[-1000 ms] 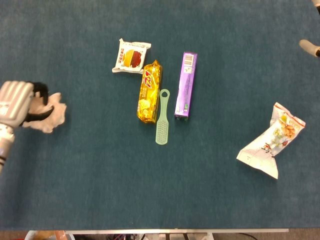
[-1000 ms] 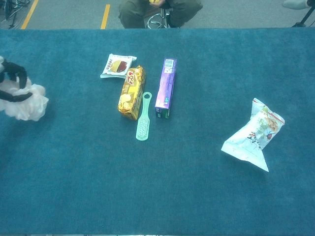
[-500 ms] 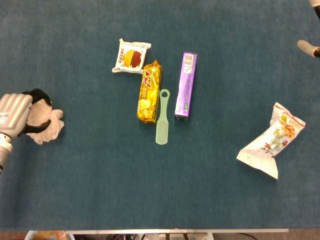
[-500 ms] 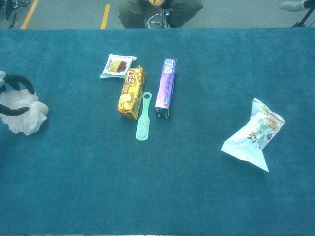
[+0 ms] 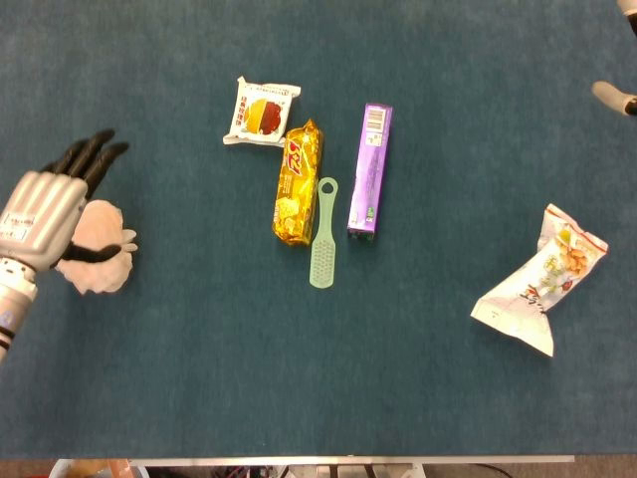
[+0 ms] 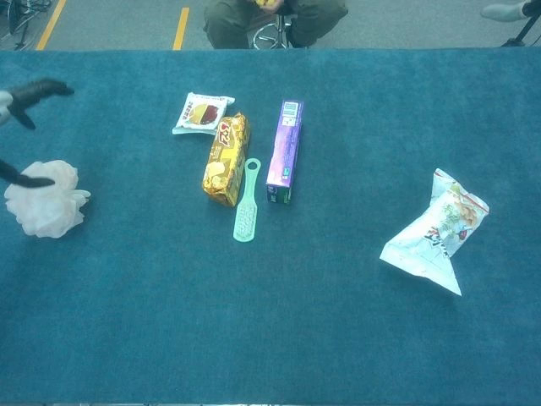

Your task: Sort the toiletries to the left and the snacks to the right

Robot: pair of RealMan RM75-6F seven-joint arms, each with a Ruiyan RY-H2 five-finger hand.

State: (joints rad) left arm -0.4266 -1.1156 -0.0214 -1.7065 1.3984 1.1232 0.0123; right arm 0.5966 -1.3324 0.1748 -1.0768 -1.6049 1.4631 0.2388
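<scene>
Since the earlier frames the left hand (image 5: 45, 214) has let go of the pink bath pouf (image 5: 98, 261): fingers that were curled round it are now spread wide and lifted toward upper left, holding nothing. The pouf rests on the blue table (image 5: 199, 378) at far left, mid-height, just below and right of the palm; one dark fingertip looks to overlap its top edge, contact uncertain.

Risk: a fingertip snagging the soft mesh as the hand withdraws would drag the pouf back out of place.

Centre cluster, left to right: small white snack packet (image 5: 262, 112) upper centre; gold snack pack (image 5: 298, 182) just below it; green brush (image 5: 323, 234) lying just beside the gold pack, possibly touching; purple toothpaste box (image 5: 370, 170) just right of the brush. Toiletries and snacks are interleaved here, so reaching for the brush could nudge the gold pack.

Far right, mid-height: white snack bag (image 5: 542, 282), well apart. The right hand (image 5: 617, 96) shows only as a sliver at upper right edge; posture cannot be told.
</scene>
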